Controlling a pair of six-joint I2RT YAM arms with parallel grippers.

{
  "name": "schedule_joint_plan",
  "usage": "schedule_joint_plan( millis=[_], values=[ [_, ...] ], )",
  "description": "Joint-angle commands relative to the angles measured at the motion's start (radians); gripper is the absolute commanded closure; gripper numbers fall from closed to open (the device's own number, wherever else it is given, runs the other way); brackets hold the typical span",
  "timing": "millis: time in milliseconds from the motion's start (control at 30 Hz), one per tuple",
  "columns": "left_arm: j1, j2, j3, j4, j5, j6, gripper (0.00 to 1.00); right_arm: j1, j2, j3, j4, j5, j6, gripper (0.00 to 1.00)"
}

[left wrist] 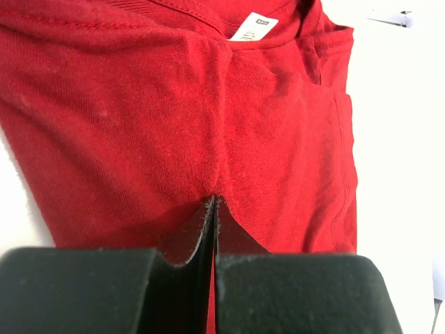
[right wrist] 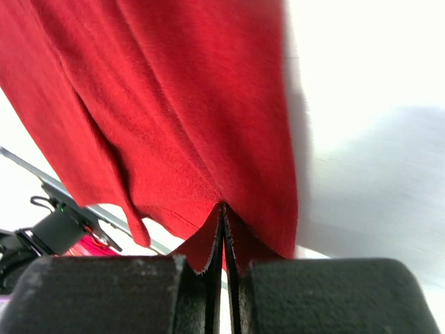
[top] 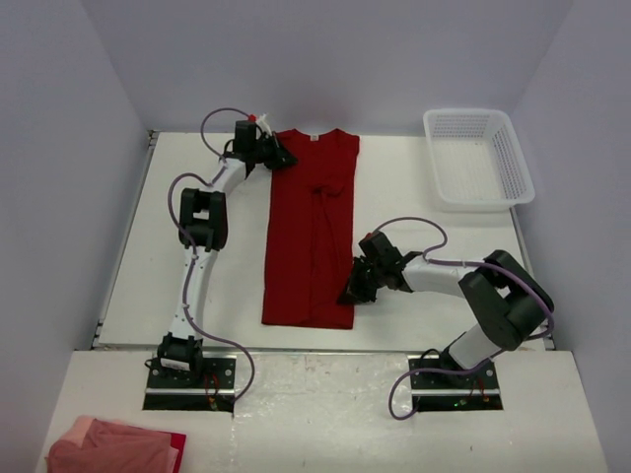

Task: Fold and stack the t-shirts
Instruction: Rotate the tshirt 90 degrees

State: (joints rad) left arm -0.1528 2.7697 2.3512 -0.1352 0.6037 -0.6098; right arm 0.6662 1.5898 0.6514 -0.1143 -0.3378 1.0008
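Lengthwise, 1 red t-shirt (top: pixel 311 236) lies between 2 grippers. The left gripper (left wrist: pixel 213 203) pinches its collar end, the right gripper (right wrist: pixel 223 207) its hem side.

t-shirts on the counter (top: pixel 414 197): one red t-shirt (top: pixel 311 232), laid lengthwise, middle
neck labels: one white neck label (left wrist: pixel 254 26), at its far end
baskets: one white mesh basket (top: pixel 478 158), far right
cloth heaps: one pinkish cloth heap (top: pixel 113 445), near left corner; pieces in it cannot be counted
arms: two, left arm (top: pixel 197 266) and right arm (top: pixel 503 305)
grippers: two, left gripper (top: pixel 286 158) and right gripper (top: pixel 350 294)
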Motion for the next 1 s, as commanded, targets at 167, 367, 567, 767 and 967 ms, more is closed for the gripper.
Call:
schedule_joint_plan(
  millis=[167,367,567,767,967],
  values=[
    [0.035,-0.001,-0.076,0.017,-0.035,0.038,1.0,-0.045,0.053,-0.067,-0.231,0.218,-0.028,1.0],
    [0.035,-0.024,-0.13,0.025,-0.028,0.053,1.0,-0.047,0.053,-0.064,-0.231,0.226,-0.027,1.0],
    [0.022,-0.099,-0.173,0.077,0.05,0.058,1.0,-0.018,-0.014,-0.047,-0.173,0.212,-0.148,0.97],
    [0.012,-0.294,-0.165,0.076,0.071,0.102,0.75,0.056,-0.105,0.077,-0.212,0.241,-0.315,0.62],
    [0.004,-0.5,-0.039,-0.044,0.096,0.068,0.45,0.193,-0.259,0.334,-0.396,0.362,-0.398,0.44]
  ],
)
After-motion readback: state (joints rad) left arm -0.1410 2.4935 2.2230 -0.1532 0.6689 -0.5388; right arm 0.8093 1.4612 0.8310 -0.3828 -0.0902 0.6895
